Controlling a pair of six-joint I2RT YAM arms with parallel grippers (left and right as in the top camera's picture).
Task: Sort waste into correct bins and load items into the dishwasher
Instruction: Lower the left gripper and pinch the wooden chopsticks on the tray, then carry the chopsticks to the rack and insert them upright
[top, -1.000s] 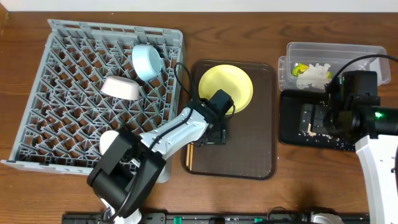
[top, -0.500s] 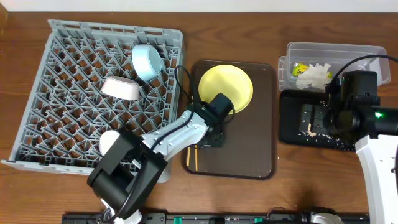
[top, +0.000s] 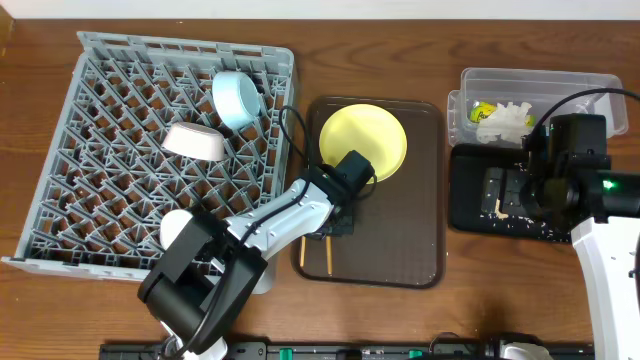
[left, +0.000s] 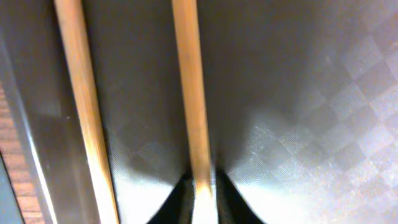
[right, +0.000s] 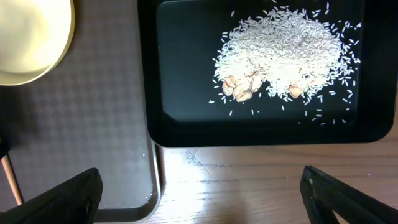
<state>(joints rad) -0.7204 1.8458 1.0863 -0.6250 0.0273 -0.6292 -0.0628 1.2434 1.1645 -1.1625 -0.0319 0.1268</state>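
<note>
My left gripper is shut on one wooden chopstick lying on the dark brown serving tray; a second chopstick lies beside it to the left. The pale-yellow plate sits at the tray's far end, just beyond the left gripper. The light-blue bowl and the white bowl stand in the grey dish rack. My right gripper hangs open over the table edge of the black tray, which holds pale food grains.
The clear tub at the back right holds crumpled white paper and a green-yellow wrapper. The serving tray lies close beside the black tray, with a narrow strip of wooden table between them.
My left jaws have closed on a chopstick, and that stick now lies apart from the other one, further right on the tray. The right arm has not moved.
</note>
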